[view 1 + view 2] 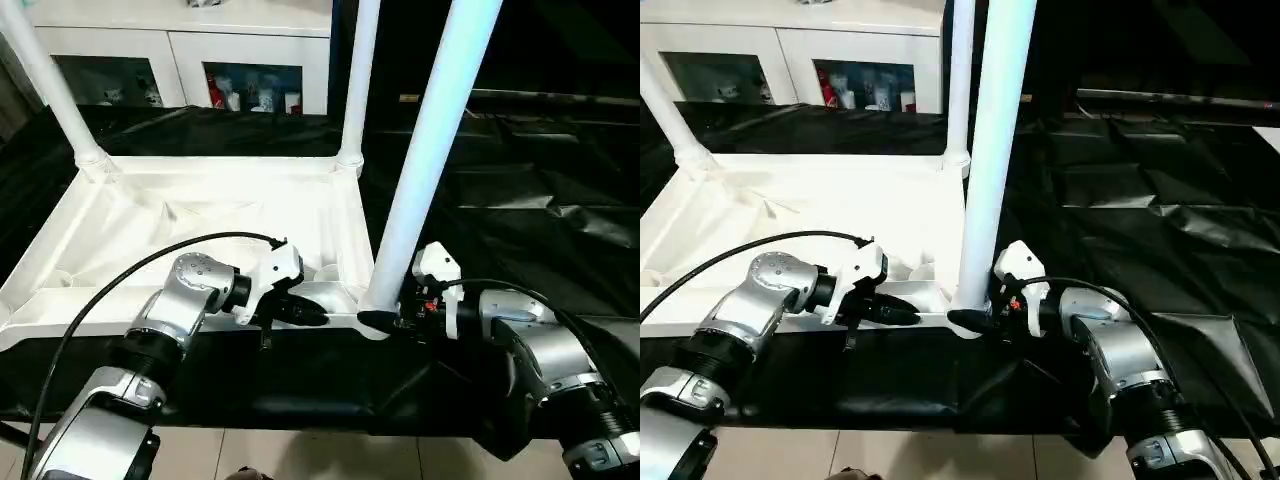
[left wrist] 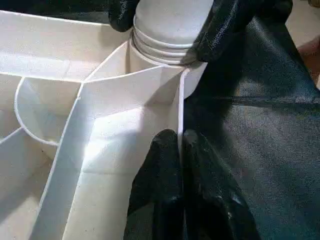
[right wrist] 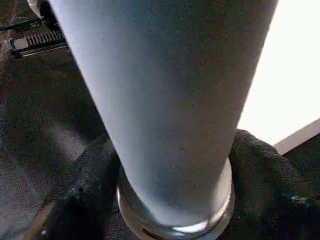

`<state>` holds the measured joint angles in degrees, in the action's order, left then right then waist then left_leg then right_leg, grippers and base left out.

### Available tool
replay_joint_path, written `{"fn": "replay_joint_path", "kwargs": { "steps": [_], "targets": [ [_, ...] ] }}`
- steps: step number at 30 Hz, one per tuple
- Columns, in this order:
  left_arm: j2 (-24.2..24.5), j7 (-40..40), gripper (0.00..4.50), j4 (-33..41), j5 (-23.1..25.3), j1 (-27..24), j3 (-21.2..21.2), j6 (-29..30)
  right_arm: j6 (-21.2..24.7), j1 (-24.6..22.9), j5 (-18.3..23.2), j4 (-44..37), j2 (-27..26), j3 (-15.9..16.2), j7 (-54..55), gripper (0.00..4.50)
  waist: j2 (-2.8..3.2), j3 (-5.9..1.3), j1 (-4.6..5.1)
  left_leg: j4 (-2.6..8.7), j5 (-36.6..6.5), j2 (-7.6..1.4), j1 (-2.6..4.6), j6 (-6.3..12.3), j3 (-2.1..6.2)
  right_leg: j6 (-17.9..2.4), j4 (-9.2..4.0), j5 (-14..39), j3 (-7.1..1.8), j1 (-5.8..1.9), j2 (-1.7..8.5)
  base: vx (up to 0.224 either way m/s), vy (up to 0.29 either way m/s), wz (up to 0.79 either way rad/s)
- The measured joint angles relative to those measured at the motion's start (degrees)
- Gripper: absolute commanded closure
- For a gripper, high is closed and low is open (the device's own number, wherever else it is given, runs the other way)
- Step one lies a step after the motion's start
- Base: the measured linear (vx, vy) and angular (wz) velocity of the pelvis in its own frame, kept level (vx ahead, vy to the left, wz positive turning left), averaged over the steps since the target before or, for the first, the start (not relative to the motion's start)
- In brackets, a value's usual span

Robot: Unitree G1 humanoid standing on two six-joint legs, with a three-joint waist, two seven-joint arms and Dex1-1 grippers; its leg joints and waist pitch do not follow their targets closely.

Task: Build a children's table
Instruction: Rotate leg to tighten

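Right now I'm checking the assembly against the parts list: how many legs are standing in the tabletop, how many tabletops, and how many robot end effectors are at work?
Legs standing in corner sockets: 3 (far left, far right, near right)
Tabletop: 1
End effectors: 2 (left, right)
Total: 6

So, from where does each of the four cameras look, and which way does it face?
Left eye view: on the head, looking forward and down at the tabletop; both silver forearms show.
Right eye view: same scene from slightly aside.
Left wrist view: on the left wrist, looking along the left gripper, shut on the tabletop's near rim, towards the corner socket.
Right wrist view: on the right wrist, looking at the near leg between the right gripper's fingers.
Shared: both wrist views show that leg's base.
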<state>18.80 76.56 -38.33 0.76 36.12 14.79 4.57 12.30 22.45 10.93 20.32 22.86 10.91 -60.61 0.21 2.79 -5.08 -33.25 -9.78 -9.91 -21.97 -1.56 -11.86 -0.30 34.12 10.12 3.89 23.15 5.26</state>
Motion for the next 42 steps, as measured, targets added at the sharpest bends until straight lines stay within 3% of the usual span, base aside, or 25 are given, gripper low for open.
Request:
{"fn": "replay_joint_path", "kwargs": {
  "steps": [8,17,21,24,25,26,29,31,32,34,38,42],
  "targets": [
    [0.0,-1.0,4.50,0.4,0.0,-0.3,-0.1,0.0,-0.5,0.0,-0.2,0.5,-0.9,-0.1,1.4,1.78,-0.06,0.01,0.10,-0.04,0.0,-0.01,0.03,0.00,0.00,0.0,0.05,0.0,0.00,-0.01,0.00,0.000,0.000,0.00],
    [-7.6,-18.8,4.50,-6.6,4.1,3.7,-1.2,-0.5,-1.3,0.8,-2.5,6.6,-13.0,-8.3,29.3,1.80,-0.10,-0.05,1.37,-0.34,0.0,0.03,0.41,0.00,0.01,0.1,-0.01,0.1,-0.11,-0.42,0.02,0.000,0.000,0.00],
    [-12.1,-26.4,4.50,-9.9,5.7,5.7,-1.3,0.8,-1.0,2.4,-4.5,8.6,-17.6,-10.3,41.7,1.80,-0.01,-0.09,1.56,-0.32,0.0,0.11,0.82,0.00,0.01,0.3,-0.21,0.2,-0.17,-0.92,0.06,0.000,0.000,0.00],
    [-13.1,-28.1,4.50,-10.9,5.8,6.1,-1.1,1.0,-1.7,2.6,-5.1,9.5,-18.0,-10.4,43.9,1.80,0.14,-0.18,1.65,-0.15,0.0,0.11,1.00,0.01,0.07,0.5,-0.67,0.3,-0.08,-1.26,0.05,0.000,0.000,0.00],
    [-13.1,-28.1,4.50,-11.2,5.8,6.2,-1.1,0.7,-2.1,2.6,-5.1,9.7,-18.1,-10.4,43.9,1.80,0.20,-0.22,1.66,-0.09,0.0,0.12,0.98,0.01,0.07,0.5,-0.77,0.3,-0.08,-1.27,0.05,0.000,0.000,0.00],
    [-13.1,-27.9,4.50,-11.5,5.8,6.3,-1.0,0.4,-3.0,2.6,-5.1,10.1,-18.1,-10.4,43.8,1.45,0.27,-0.26,1.71,0.00,0.0,0.14,0.96,0.01,0.07,0.5,-0.90,0.3,-0.08,-1.29,0.05,0.000,0.000,0.00],
    [-12.9,-27.0,4.50,-11.6,5.8,6.4,-1.0,0.1,-4.5,2.5,-5.6,10.6,-17.9,-10.4,42.6,1.08,0.27,-0.26,1.74,0.05,0.0,0.15,0.90,0.02,0.07,0.4,-0.95,0.3,-0.08,-1.24,0.05,0.000,0.000,0.00],
    [-12.4,-26.1,4.50,-11.5,5.7,6.4,-1.3,-0.4,-5.3,2.2,-5.6,10.6,-16.7,-10.3,39.0,1.08,0.24,-0.24,1.72,0.09,0.0,0.15,0.89,0.02,0.07,0.4,-0.94,0.2,-0.07,-1.23,0.04,0.000,0.000,0.00],
    [-12.0,-25.3,4.50,-11.5,5.6,6.4,-1.3,-0.8,-5.4,2.2,-5.2,10.6,-15.4,-10.0,36.1,0.78,0.24,-0.23,1.70,0.12,0.0,0.15,0.88,0.02,0.07,0.4,-0.94,0.2,-0.05,-1.22,0.04,0.000,0.000,0.00],
    [-11.2,-24.0,4.50,-11.5,5.4,6.4,-1.3,-1.3,-5.6,2.1,-4.2,10.1,-13.8,-9.6,32.2,0.68,0.21,-0.22,1.70,0.22,0.0,0.14,0.88,0.02,0.07,0.4,-0.91,0.1,-0.03,-1.19,0.03,0.000,0.000,0.00],
    [-7.9,-18.3,4.50,-9.8,4.6,5.1,-1.1,-3.6,-6.2,2.1,-2.4,6.0,-8.0,-6.3,20.9,0.29,0.20,-0.21,1.52,0.47,0.0,0.08,0.86,0.01,0.07,0.2,-0.91,-0.1,0.09,-1.11,0.00,0.000,0.000,0.00],
    [-5.2,-11.7,4.50,-7.4,3.3,3.7,-0.7,-3.9,-3.6,0.2,-0.7,0.5,-1.6,-3.5,9.1,0.29,0.20,-0.21,0.96,0.61,0.0,0.06,0.79,0.05,0.05,0.3,-0.93,0.0,0.13,-1.04,-0.02,0.000,0.000,0.00]
  ]
}}
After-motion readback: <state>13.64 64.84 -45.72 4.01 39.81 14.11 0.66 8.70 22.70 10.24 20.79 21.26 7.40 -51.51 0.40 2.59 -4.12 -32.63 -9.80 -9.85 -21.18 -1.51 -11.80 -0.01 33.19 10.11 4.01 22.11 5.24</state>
